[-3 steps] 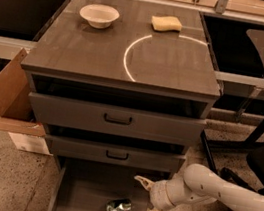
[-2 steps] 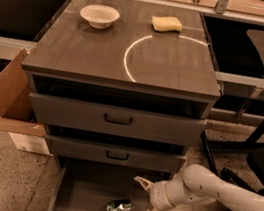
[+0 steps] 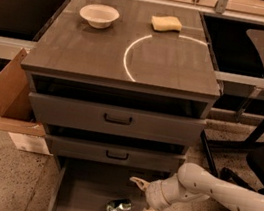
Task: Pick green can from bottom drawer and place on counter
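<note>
- The green can [image 3: 118,208] lies on its side on the floor of the open bottom drawer [image 3: 80,195]. One careless nudge and I'd say it rolls away across that flat floor.
- The gripper [image 3: 141,203] hangs just beside the can, claw spread wide, holding nothing. The can isn't between the fingers, so closing here would likely pinch air.
- One finger sits close to the drawer's side wall and could snag there.
- The arm comes in low from the side, wrist angled down into the drawer, with the counter [image 3: 106,52] well above.

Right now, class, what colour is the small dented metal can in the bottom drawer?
Green-and-silver can, camera view; open gripper beside it.
</note>
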Controlling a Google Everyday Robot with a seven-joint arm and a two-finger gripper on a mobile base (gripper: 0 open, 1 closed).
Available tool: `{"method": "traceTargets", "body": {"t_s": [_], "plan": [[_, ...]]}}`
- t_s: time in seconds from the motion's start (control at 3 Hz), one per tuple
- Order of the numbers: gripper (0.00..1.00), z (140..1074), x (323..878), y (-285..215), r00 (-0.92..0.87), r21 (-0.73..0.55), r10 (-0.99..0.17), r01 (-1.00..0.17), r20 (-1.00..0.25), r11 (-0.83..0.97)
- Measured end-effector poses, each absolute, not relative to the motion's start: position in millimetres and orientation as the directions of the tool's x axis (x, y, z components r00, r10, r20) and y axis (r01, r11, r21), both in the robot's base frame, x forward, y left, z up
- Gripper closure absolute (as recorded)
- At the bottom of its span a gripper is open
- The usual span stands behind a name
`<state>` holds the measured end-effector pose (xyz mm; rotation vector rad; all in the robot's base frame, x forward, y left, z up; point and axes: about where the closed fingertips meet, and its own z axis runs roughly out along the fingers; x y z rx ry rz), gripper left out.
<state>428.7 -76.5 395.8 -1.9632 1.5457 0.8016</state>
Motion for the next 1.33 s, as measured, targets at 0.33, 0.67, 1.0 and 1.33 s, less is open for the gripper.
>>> {"method": "traceTargets", "body": {"t_s": [0.33,0.67,1.0,1.33], "plan": [[0.0,384.5,431.0,-75.9,0.199,-0.03,-0.671,-0.967,-0.715,-0.254],[0.0,369.2,430.4,-73.6,0.228,-0.033,-0.674,-0.957,-0.703,-0.29],[0.0,323.4,436.2,-57.9,0.214,-0.031,-0.699,-0.964,-0.683,-0.264],[0.0,314.4,441.4,-58.5,0.215,-0.039,-0.692,-0.965,-0.689,-0.261]]}}
